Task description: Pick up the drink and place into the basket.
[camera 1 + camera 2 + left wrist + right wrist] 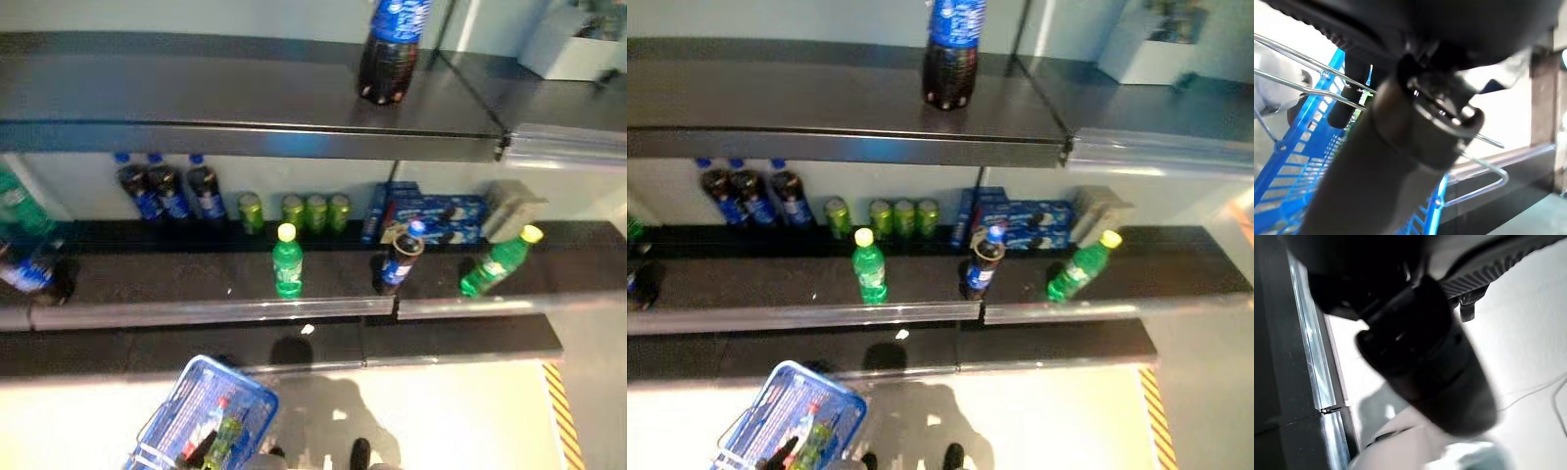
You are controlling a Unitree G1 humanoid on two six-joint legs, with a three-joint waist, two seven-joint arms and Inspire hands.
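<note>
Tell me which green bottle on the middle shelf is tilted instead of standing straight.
The green bottle at the shelf's right end, beside the dark cola bottle, leans over with its yellow cap pointing up and right. The other green bottle, further left, stands upright.

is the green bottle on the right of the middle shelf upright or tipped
Tipped. The green bottle leans with its yellow cap toward the right, unlike the upright green bottle further left on the same middle shelf.

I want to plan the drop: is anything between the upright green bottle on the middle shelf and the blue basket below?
Nothing visible blocks it. The green bottle stands at the shelf's front edge, and the basket hangs open-topped from my left gripper below, already holding bottles.
</note>
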